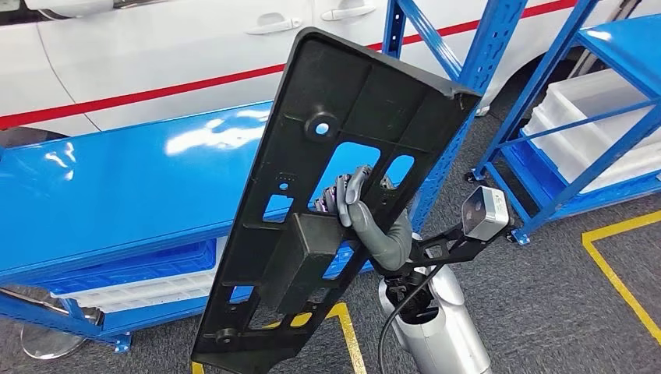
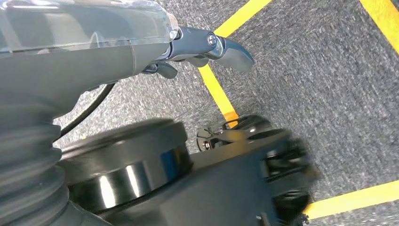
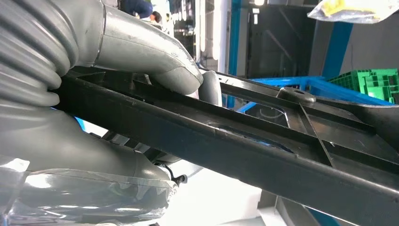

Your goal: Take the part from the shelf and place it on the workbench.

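In front of the blue shelf [image 1: 117, 179] | right hand [image 1: 355, 204] grips black panel [image 1: 327, 195] upright | left hand [image 2: 207, 47] hangs, grip unclear | risk: long panel could swing, clip shelf post.

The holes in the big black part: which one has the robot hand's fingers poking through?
The tall cut-out near the middle of the black part, just under the small round hole. The right robot hand shows through it; the others show blue or the floor.

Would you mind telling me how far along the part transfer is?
Done: the black plastic panel is off the blue shelf. In hand: the right hand grips it through a cutout, held up tilted. Left: setting it on the workbench. The left hand hangs over the floor.
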